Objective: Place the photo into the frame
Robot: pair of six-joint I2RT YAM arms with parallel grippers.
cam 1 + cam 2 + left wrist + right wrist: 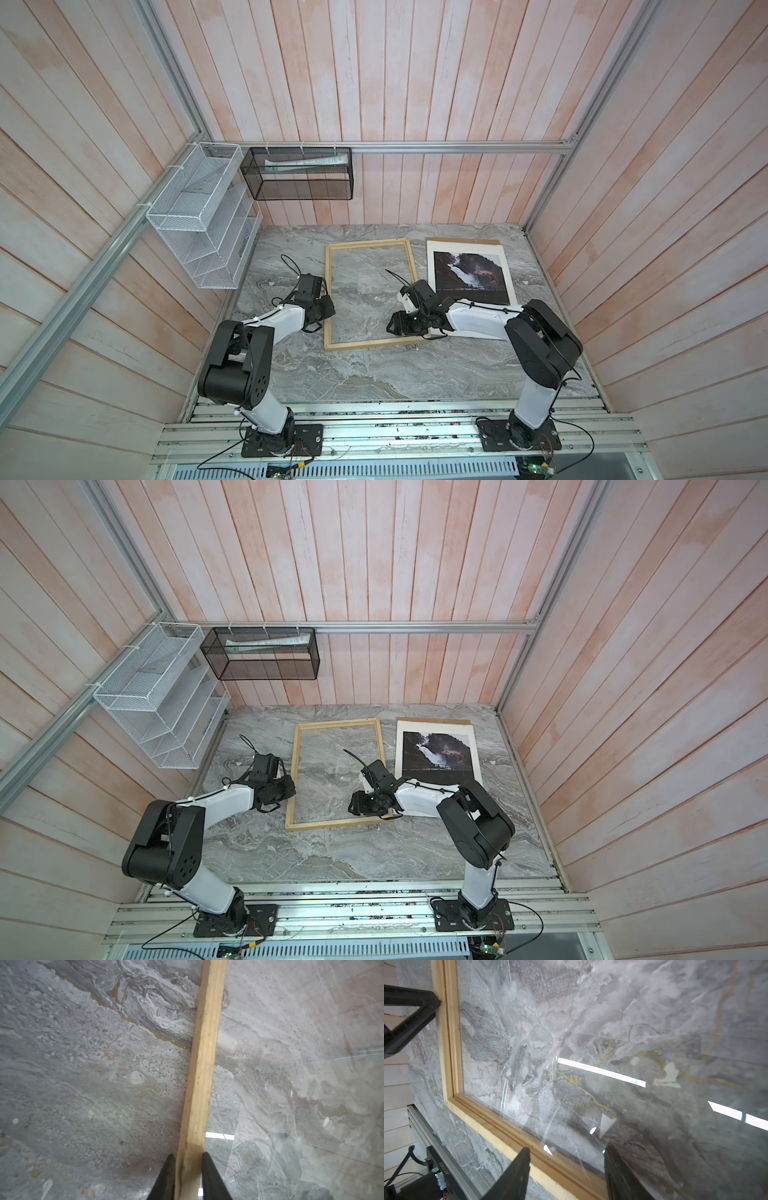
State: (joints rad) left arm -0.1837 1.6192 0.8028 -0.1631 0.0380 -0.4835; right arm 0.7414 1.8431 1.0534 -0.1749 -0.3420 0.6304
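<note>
— Clamping the frame (368, 242) by its left rail, the left fingers (166, 1176) pin it to the desk (374, 374).
— Right fingers (512, 1174) spread over its near corner. The photo (469, 270) lies just right, lengthwise alongside; right arm's nearer.

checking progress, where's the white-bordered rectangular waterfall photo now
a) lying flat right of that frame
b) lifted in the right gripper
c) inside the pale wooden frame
a: in both top views the white-bordered waterfall photo lies flat beside the pale wooden frame, through which only the grey marble tabletop shows.
</note>
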